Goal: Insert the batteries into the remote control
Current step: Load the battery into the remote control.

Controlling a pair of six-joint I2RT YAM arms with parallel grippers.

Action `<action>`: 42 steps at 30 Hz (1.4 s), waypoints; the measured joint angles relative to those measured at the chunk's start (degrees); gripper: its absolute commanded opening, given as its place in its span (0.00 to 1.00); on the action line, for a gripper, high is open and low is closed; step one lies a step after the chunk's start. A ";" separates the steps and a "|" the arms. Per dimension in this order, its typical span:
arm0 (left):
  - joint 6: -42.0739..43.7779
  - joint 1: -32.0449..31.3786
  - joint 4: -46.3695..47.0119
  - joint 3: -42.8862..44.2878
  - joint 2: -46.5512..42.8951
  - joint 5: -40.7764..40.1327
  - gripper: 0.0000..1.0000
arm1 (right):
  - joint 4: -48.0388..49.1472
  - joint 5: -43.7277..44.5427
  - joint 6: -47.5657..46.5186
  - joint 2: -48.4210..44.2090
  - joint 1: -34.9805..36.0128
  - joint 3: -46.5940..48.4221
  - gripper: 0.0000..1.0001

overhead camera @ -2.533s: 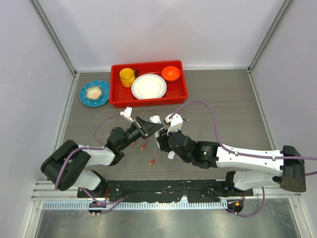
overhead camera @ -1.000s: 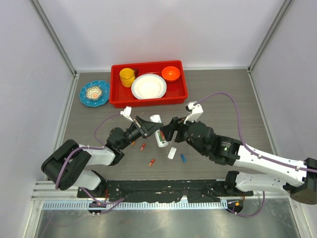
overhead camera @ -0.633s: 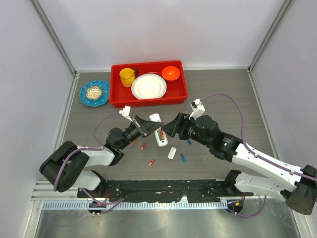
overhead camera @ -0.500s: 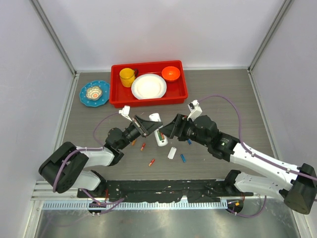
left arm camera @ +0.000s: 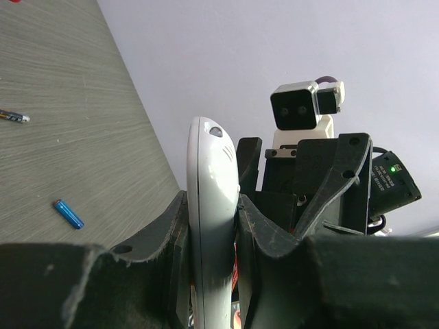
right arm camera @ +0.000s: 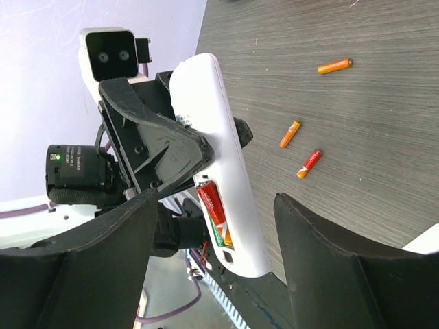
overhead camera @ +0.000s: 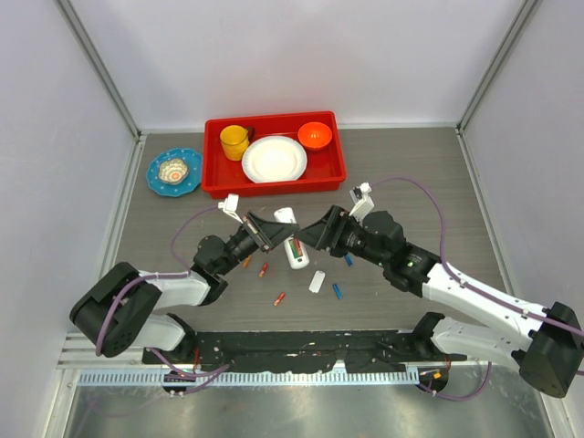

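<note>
Top external view gives the layout: on the grey tabletop [overhead camera: 411, 173] both arms meet near the middle. The left gripper [overhead camera: 274, 235] has its jaws clenched on the remote control [overhead camera: 294, 248], holding it on edge, lifted off the surface with its back turned toward the other arm. The right gripper [overhead camera: 319, 231] hovers just beside the remote, jaws spread and grasping nothing.

Seen from the right wrist, the open recess on the remote's back already has two batteries in it, a red one and a green one. A small white cover piece [overhead camera: 317, 281] lies on the tabletop below the remote. Loose batteries lie around it: orange ones [overhead camera: 263, 269] [overhead camera: 279, 298] to the left, blue ones [overhead camera: 337, 291] [overhead camera: 348, 260] to the right.

Loading looks nearly done, with no cell left to fetch. That calls for the right arm to stay at the remote and press the batteries into place while the left arm holds the remote steady.
</note>
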 measured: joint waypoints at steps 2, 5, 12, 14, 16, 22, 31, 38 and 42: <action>0.04 0.00 -0.02 0.00 -0.20 0.00 0.00 | 0.59 -0.26 0.44 0.02 -0.31 -0.17 0.73; 0.04 0.00 0.02 0.00 -0.55 0.00 0.00 | 1.36 -0.57 0.98 0.28 -0.83 -0.50 0.73; 0.04 0.00 0.00 0.00 -1.01 0.00 0.00 | 2.27 -1.44 2.01 1.60 -1.66 -1.68 0.72; 0.04 0.00 0.00 0.00 -1.09 0.00 0.00 | 2.29 -1.60 2.23 1.68 -1.75 -1.81 0.72; 0.04 0.00 0.00 0.00 -1.11 0.00 0.00 | 2.54 -1.75 2.43 1.86 -1.79 -1.81 0.72; 0.02 -0.02 0.00 0.00 -1.11 0.00 0.00 | 3.06 -1.97 2.71 1.88 -2.12 -2.03 0.72; 0.02 -0.04 -0.02 0.00 -1.11 0.00 0.00 | 4.52 -2.29 3.19 2.56 -2.14 -2.51 0.72; 0.02 -0.24 -0.02 0.00 -1.11 -0.09 0.00 | 5.42 -2.40 3.61 3.06 -2.36 -2.51 0.71; 0.04 -0.24 -0.04 0.00 -1.11 -0.46 0.00 | 5.88 -2.62 3.76 3.58 -2.38 -2.54 0.71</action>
